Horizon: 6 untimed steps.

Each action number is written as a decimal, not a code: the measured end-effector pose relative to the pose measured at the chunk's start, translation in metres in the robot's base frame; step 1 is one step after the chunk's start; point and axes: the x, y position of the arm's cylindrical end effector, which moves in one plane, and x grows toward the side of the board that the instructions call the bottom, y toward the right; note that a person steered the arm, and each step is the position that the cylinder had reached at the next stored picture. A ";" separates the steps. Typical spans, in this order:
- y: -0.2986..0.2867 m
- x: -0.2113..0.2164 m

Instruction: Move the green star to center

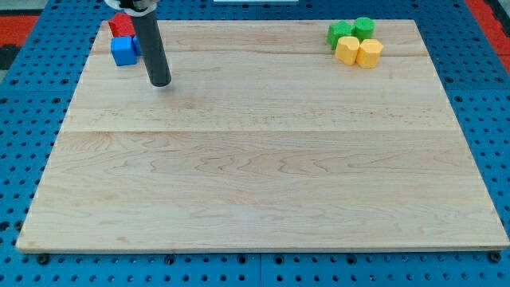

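The green star point(341, 33) lies near the top right of the wooden board point(263, 183), touching a green round block point(363, 28) on its right. Two yellow blocks sit just below them: one point(347, 49) under the star and one point(370, 53) to its right. My tip point(160, 81) rests on the board at the upper left, far to the left of the green star. The rod rises from it toward the view's top.
A blue cube point(123, 50) and a red block point(121, 25) sit at the board's top left corner, just left of the rod. A blue pegboard point(24, 119) surrounds the board.
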 end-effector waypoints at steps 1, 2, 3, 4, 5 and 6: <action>0.000 0.000; 0.000 0.000; 0.000 0.000; 0.007 0.004; 0.061 0.004; 0.160 0.003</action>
